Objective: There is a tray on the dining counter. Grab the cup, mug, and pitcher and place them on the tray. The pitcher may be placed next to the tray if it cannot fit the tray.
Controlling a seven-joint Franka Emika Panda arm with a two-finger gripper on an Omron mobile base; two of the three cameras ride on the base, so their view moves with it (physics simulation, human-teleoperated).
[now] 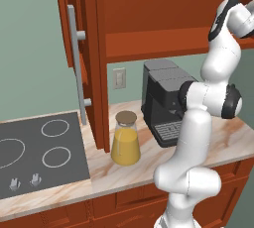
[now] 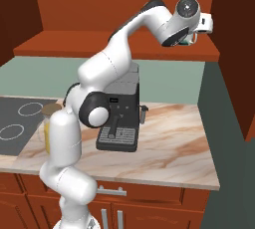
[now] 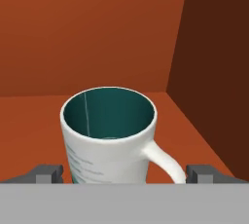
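Notably, the chief hazard at this moment concerns the white ceramic mug with a dark teal interior and a white loop handle [image 3: 109,138], which stands upright on the floor of the red-brown wooden wall cupboard [image 3: 97,38], close to its right-hand inner wall. The two-finger gripper [image 3: 124,173] is spread to its full width and holds nothing; its dark fingertips [image 3: 48,173] flank the mug, one on each side, and whether they touch the glaze cannot be told. The handle juts toward the right-hand fingertip, so a closing stroke is likely to catch the loop before the body, twisting the mug or giving an off-centre, slippery hold. A grip set too near the rim may also let the mug tip on lifting, and a careless withdrawal could knock it against the cupboard wall. In the right base view the gripper [image 2: 195,34] reaches into the cupboard above the black espresso machine [image 2: 121,111]. Relative to the hand, the mug lies directly ahead and centred between the jaws. Elsewhere, the clear glass pitcher with a brown cork lid and orange-yellow liquid [image 1: 125,140] waits on the beige marbled counter [image 1: 228,140] beside the dark glass cooktop [image 1: 44,152].
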